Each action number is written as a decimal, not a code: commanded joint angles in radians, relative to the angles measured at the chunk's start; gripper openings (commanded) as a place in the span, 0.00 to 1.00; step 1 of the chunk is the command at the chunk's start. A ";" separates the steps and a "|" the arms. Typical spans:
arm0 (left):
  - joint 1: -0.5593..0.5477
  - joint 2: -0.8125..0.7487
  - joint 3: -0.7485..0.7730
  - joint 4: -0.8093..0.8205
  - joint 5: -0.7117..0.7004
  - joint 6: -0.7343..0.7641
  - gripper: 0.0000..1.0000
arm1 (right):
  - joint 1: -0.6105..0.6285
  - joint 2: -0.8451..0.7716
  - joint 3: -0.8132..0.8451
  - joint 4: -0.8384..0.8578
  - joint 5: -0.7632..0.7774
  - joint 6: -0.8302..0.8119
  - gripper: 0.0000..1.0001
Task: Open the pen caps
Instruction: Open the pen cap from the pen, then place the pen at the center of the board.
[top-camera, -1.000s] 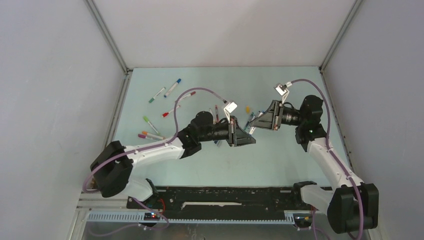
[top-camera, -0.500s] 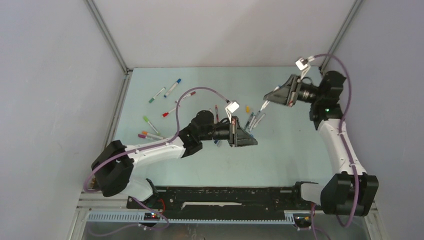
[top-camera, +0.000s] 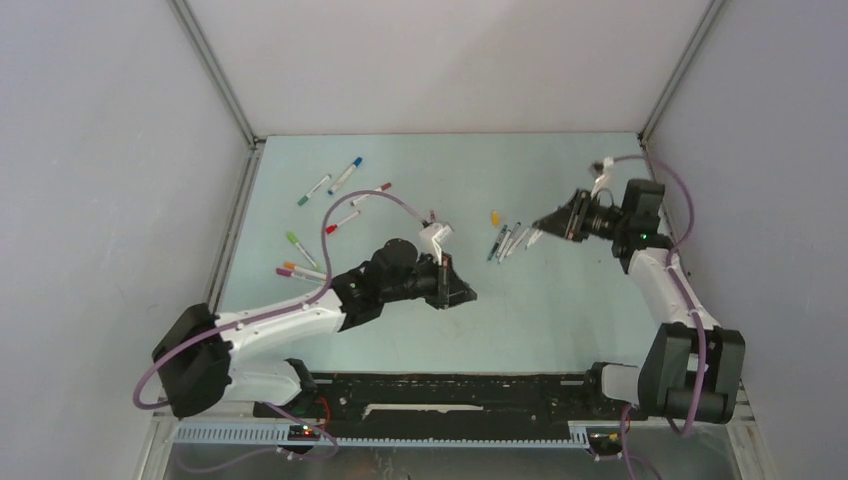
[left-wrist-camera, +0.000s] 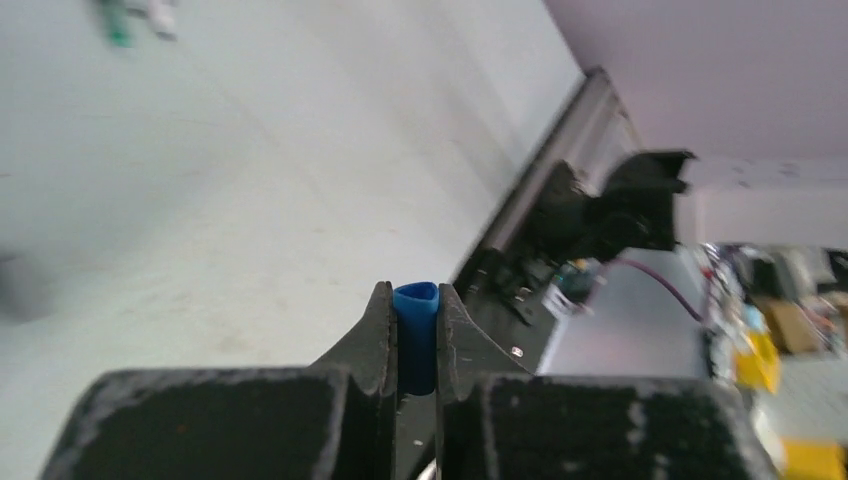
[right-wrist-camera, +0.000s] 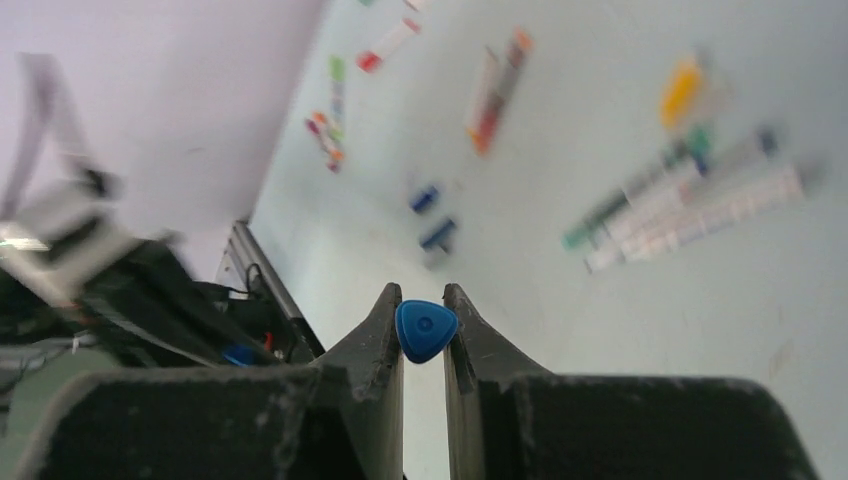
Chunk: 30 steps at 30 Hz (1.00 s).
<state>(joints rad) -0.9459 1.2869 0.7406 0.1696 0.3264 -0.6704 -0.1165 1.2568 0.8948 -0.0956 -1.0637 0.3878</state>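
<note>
Left wrist: blue cap (left-wrist-camera: 416, 340) pinched in left gripper (left-wrist-camera: 412, 295), off its barrel. Right wrist: blue-ended pen (right-wrist-camera: 425, 330) clamped in right gripper (right-wrist-camera: 422, 292), likely for laying beside uncapped pens (right-wrist-camera: 690, 200) at two o'clock.

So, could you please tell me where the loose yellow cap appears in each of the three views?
Top external: yellow cap right of centre on the table, just behind the row of pens.
Left wrist: not in it.
Right wrist: upper right, blurred, just above the same row of pens.
Shared landmark: that row of pens lying side by side, next to the cap.
</note>
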 joint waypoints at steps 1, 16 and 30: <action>0.001 -0.098 -0.040 -0.141 -0.369 0.092 0.00 | 0.001 0.039 -0.164 0.023 0.205 0.003 0.02; 0.001 -0.083 -0.062 -0.186 -0.527 0.096 0.00 | -0.018 0.464 0.008 -0.054 0.288 0.054 0.00; 0.001 -0.057 -0.041 -0.188 -0.534 0.103 0.01 | -0.031 0.618 0.123 -0.145 0.330 0.093 0.29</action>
<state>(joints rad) -0.9447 1.2182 0.6987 -0.0326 -0.1818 -0.5926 -0.1394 1.8565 0.9741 -0.2138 -0.7502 0.4648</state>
